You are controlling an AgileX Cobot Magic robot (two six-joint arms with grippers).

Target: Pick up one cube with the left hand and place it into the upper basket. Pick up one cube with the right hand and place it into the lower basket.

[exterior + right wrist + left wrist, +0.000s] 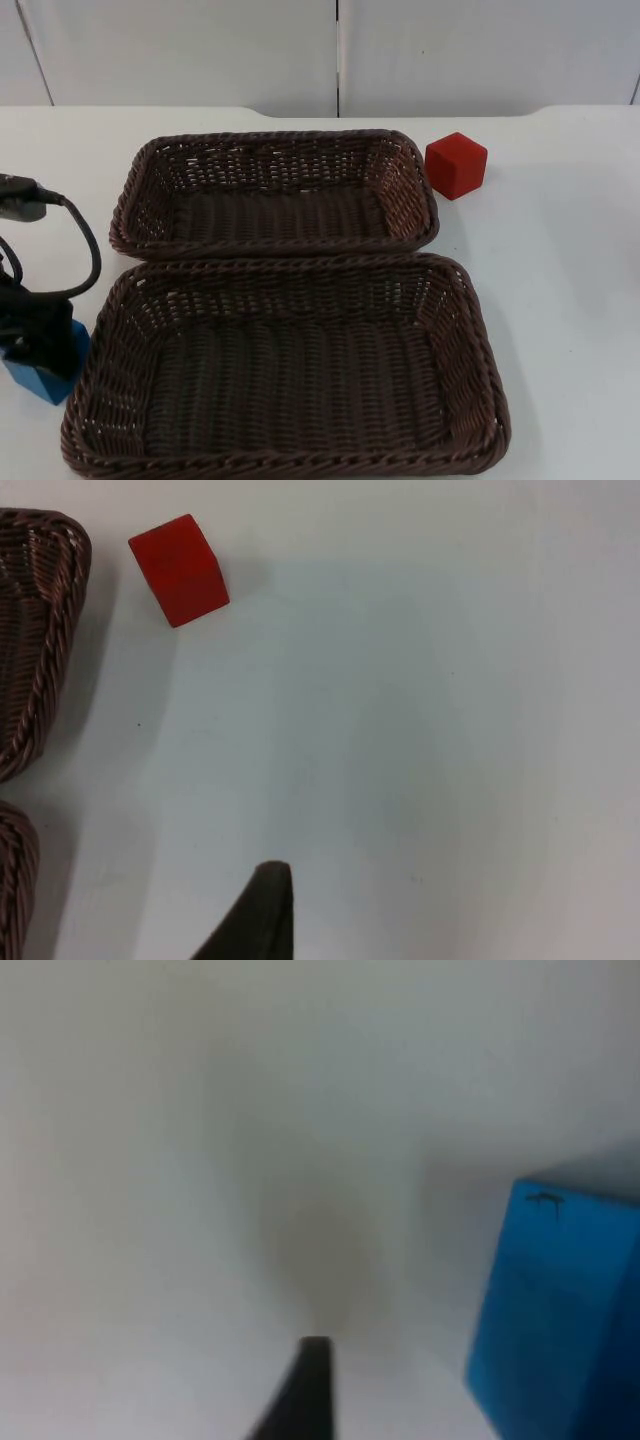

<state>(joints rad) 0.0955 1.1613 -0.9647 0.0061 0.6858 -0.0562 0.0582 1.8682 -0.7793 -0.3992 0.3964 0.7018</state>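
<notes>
- Nearest the camera sits the lower basket (290,370), with the upper basket (275,190) touching its far rim; neither holds a cube.
- Blue cube (48,365) rests on the table just left of the lower basket, the left gripper (40,335) over it; whether its claw is wide or gripping, I cannot tell.
- Red cube (456,165) lies just right of the upper basket; the right gripper (262,910) waits over open table near it, grip state unclear.
- Step in hand, I judge: left pick-up. Next comes a lift clearing the basket rims.

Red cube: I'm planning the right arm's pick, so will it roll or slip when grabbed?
The red cube has flat faces and rests flat on the table, so rolling seems unlikely. Its matte, solid look suggests a rigid, probably non-slippery grip.
</notes>
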